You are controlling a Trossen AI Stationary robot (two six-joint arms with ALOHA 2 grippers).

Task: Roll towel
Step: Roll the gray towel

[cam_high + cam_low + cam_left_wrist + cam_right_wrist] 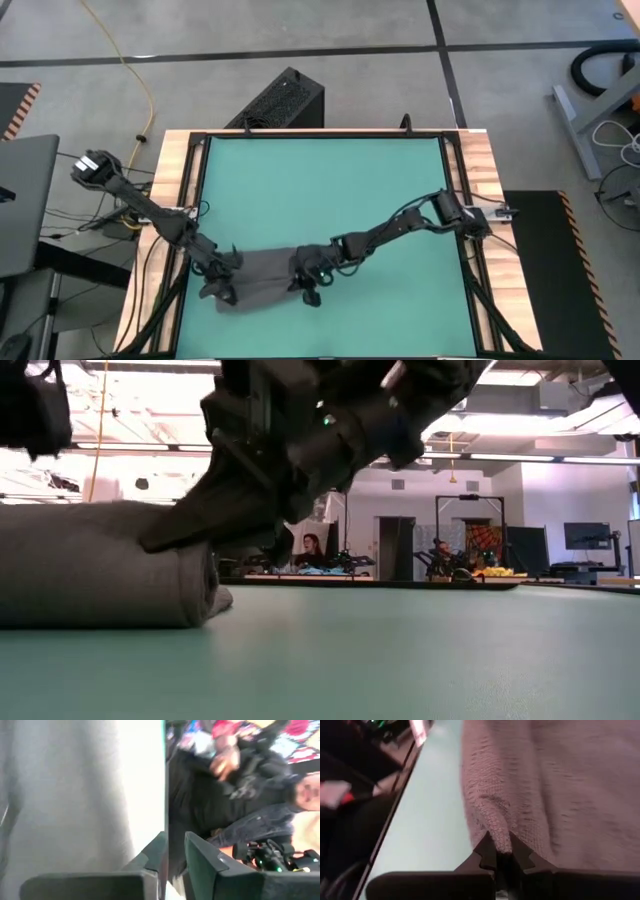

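The green table (330,190) filled the middle of the high view, wooden edges down both sides. The towel (262,280) sat low in that frame, a bit left of center, bunched into a grey lump near the table's front edge. In the low view it showed up at the left of the frame as a rolled bundle (100,565) lying flat on the green mat.

Both arms reached into it. The left arm came in from the upper left of the high view and its left gripper (222,278) was right at the left end of the cloth. In its wrist view the fingers (205,865) stood a little apart, grey cloth just beside them, but honestly couldn't tell if they actually had any of it pinched.

The right arm stretched in from the right side, and the right gripper (308,284) sat on the right end of the towel. Its wrist view was way clearer: fingertips (487,851) squeezed together on a fold of the cloth (555,785).
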